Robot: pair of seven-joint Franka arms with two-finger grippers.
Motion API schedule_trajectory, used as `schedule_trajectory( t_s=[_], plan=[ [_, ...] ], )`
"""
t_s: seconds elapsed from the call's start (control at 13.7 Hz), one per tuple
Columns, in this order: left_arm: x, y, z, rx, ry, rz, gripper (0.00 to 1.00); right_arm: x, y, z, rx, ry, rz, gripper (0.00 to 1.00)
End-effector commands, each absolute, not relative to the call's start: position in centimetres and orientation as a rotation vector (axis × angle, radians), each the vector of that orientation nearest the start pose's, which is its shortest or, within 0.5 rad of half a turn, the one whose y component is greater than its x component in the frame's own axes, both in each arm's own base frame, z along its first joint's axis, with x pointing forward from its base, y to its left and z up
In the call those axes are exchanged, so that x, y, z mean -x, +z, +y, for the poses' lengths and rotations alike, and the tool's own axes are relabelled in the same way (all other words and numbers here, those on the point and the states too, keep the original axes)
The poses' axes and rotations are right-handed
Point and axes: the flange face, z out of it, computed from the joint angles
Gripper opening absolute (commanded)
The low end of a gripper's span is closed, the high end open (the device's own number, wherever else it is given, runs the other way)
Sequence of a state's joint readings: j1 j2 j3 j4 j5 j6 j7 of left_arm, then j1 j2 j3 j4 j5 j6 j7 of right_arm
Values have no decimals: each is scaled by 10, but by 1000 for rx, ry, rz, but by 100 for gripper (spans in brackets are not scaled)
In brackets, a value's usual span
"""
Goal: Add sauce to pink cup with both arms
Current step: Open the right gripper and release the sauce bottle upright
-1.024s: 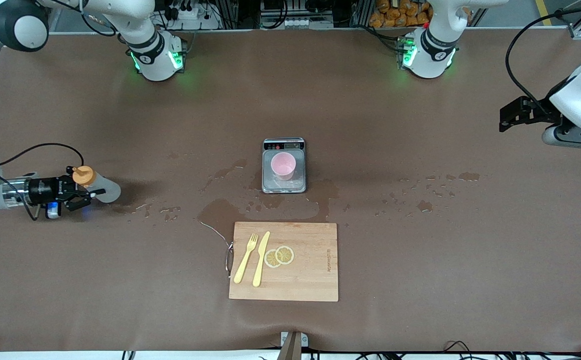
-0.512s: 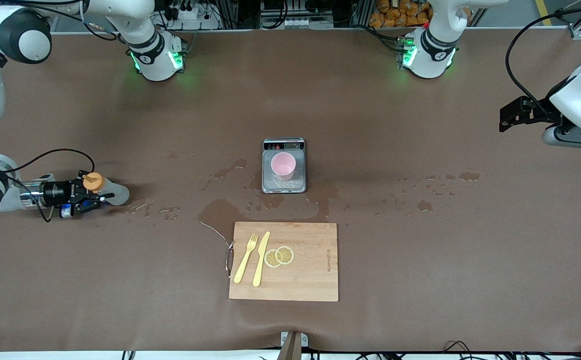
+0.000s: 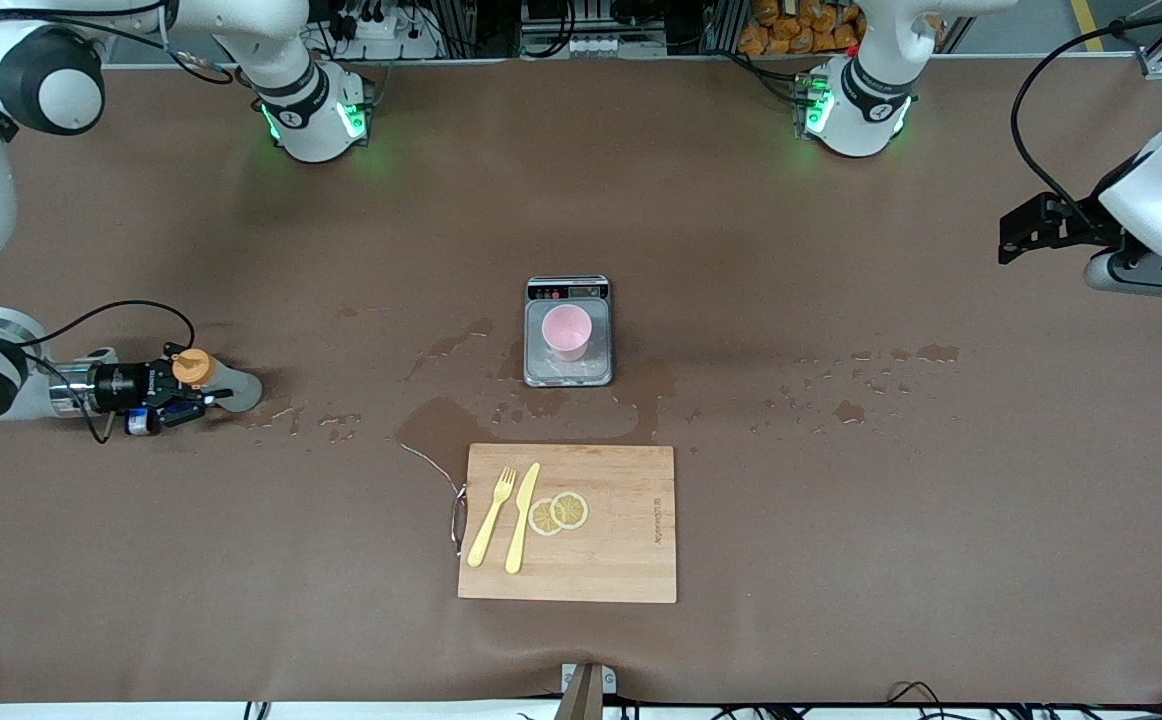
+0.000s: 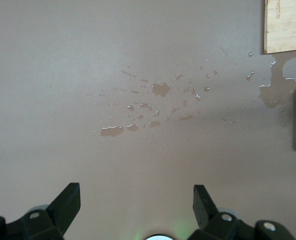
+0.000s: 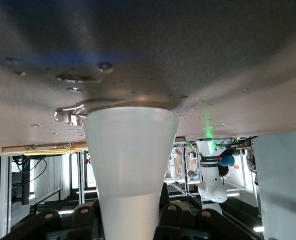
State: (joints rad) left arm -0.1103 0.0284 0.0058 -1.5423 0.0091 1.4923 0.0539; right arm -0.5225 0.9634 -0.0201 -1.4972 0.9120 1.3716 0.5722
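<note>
The sauce bottle, translucent grey with an orange cap, is at the right arm's end of the table, and my right gripper is shut on its body. In the right wrist view the bottle fills the gap between the fingers, and its base meets the wet tabletop. The pink cup stands on a steel scale at the table's middle, well apart from the bottle. My left gripper waits open above the left arm's end of the table, nothing between its fingers.
A wooden cutting board lies nearer the front camera than the scale, carrying a yellow fork, a knife and lemon slices. Wet patches spread around the scale and toward both ends.
My right gripper has carried the bottle a short way toward the table's middle and lower. The left arm has not moved.
</note>
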Motion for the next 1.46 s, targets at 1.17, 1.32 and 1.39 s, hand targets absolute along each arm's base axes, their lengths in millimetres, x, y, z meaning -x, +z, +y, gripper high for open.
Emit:
schedule_trajectory(
  t_s=[1.17,1.32,1.39],
  plan=[
    [-550,621,-58,3129,104,260,100,-596,171,-257,1568,1164,1391,100],
    [-551,620,-59,3132,106,265,100,-602,200,-267,1637,1145,1371,100],
    [-551,618,-60,3131,111,267,100,-606,216,-271,1690,1129,1368,100]
  ],
)
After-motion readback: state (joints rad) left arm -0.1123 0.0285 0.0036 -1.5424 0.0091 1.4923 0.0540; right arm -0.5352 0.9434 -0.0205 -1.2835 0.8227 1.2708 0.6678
